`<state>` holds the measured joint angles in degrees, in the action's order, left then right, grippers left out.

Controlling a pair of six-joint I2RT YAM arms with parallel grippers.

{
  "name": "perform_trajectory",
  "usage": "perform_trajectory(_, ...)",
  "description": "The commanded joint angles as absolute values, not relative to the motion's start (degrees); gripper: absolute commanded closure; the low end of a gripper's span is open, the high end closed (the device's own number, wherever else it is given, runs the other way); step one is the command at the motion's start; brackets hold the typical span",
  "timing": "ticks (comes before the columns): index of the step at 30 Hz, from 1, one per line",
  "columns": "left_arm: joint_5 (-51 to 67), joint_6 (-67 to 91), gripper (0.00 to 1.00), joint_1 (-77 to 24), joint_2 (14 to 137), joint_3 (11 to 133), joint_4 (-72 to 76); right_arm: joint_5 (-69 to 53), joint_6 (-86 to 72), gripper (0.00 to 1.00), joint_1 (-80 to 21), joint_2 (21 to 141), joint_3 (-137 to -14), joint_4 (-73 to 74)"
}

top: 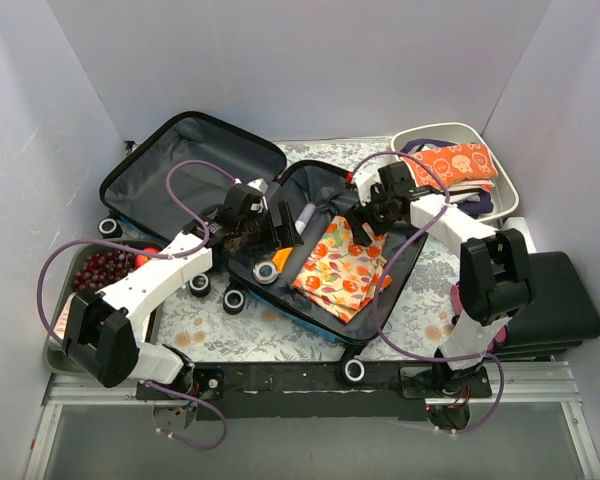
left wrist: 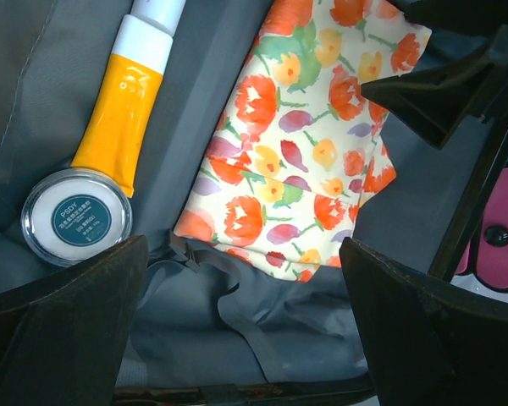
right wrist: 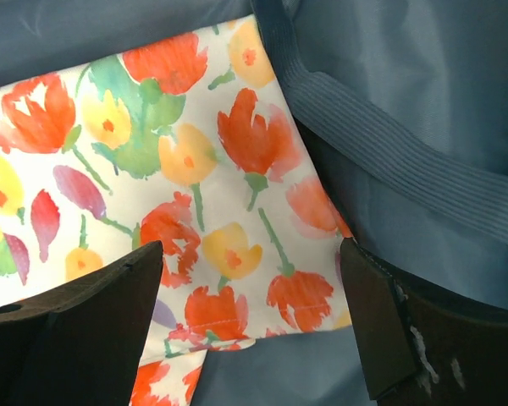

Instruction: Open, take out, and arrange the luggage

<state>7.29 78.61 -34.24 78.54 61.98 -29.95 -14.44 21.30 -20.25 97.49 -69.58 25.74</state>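
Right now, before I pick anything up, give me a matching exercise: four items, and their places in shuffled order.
1 floral pouch
2 orange patterned pouch
3 dark red berries
4 round jar

A in white tub
B on tray at left
C in luggage, beside orange tube
D in luggage, below right end effector

Pairs: 1-D, 2-A, 3-B, 4-C
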Motion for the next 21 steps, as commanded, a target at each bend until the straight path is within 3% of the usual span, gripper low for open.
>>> perform_trajectory(1,6.5,77.17,0.02,-34.37,75.5,60.47,-30.59,-17.48,23.64,0.09,-20.13,100.72,-72.51,28.03)
perform_trajectory(5,5.89,76.82,0.02,-34.37,74.97,59.86,-31.2,-21.17,23.29,0.16,-20.3,101.35,-72.16,30.23)
perform_trajectory(14,4.66,76.91,0.02,-34.28,75.76,58.8,-30.06,-21.01,19.34,0.19,-22.23,92.73,-61.88,28.82)
perform_trajectory(21,3.08,76.73,0.02,-34.28,76.46,58.36,-29.71,-19.34,14.6,0.25,-22.68,92.9,-58.36,27.69)
